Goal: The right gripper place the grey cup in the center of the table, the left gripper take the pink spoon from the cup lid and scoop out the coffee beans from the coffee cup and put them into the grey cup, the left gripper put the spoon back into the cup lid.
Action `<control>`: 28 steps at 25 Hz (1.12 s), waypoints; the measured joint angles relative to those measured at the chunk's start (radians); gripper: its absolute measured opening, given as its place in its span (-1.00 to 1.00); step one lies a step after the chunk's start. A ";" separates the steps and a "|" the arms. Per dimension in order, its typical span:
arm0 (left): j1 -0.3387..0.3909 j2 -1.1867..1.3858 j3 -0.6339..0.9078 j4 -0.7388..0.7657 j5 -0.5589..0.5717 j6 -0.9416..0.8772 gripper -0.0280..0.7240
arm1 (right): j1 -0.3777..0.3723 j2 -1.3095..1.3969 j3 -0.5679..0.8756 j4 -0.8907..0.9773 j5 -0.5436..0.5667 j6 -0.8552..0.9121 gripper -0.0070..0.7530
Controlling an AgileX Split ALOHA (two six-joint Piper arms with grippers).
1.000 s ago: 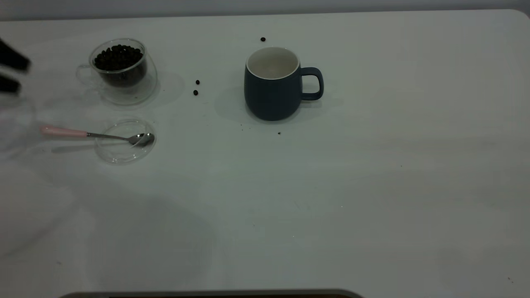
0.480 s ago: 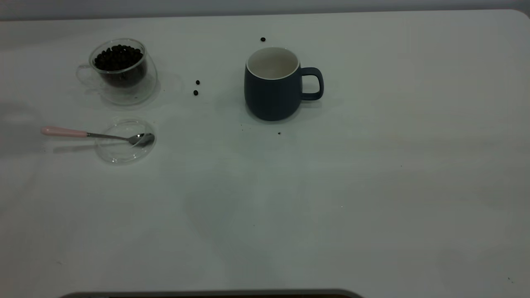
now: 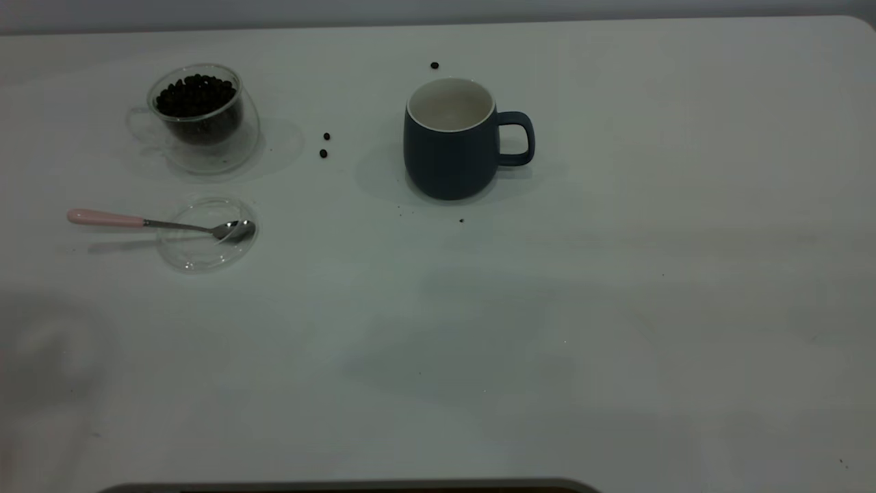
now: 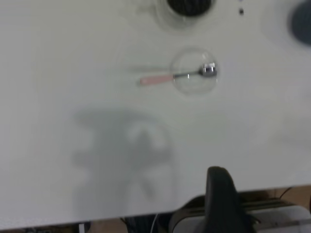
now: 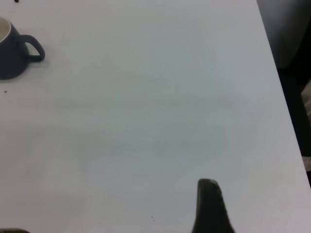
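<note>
Grey cup (image 3: 452, 140) — sitting upright upper centre of the table (image 3: 616, 308). Pink spoon (image 3: 161, 224) — lying with bowl in cup lid (image 3: 207, 234), middle left, below coffee cup (image 3: 198, 116). Task appearing finished; nothing calling for a next move. Both tools' opening: cannot tell

1. The left gripper (image 4: 221, 194) is raised high over the table's near left edge; only one dark finger shows.
2. The right gripper (image 5: 209, 206) is likewise raised over the right side, one dark finger showing.
</note>
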 joint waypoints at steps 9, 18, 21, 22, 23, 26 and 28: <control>-0.003 -0.403 0.391 0.016 0.000 0.001 0.35 | 0.000 0.000 0.000 0.000 0.000 0.000 0.42; -0.074 -0.848 0.683 0.036 -0.004 -0.001 0.35 | 0.000 0.000 0.000 0.000 0.000 0.000 0.42; -0.078 -0.967 0.695 0.050 -0.004 -0.004 0.35 | 0.000 0.000 0.000 0.000 0.000 0.000 0.42; -0.078 -0.999 0.695 0.050 -0.004 -0.004 0.35 | 0.000 0.000 0.000 0.000 0.000 0.000 0.42; -0.078 -1.035 0.695 0.050 -0.004 -0.004 0.35 | 0.000 0.000 0.000 0.000 0.000 0.000 0.42; -0.078 -1.118 0.695 0.050 -0.004 -0.004 0.35 | 0.000 0.000 0.000 0.000 0.000 0.000 0.42; -0.078 -1.134 0.695 0.050 -0.003 -0.004 0.35 | 0.000 0.000 0.000 0.000 0.000 0.000 0.42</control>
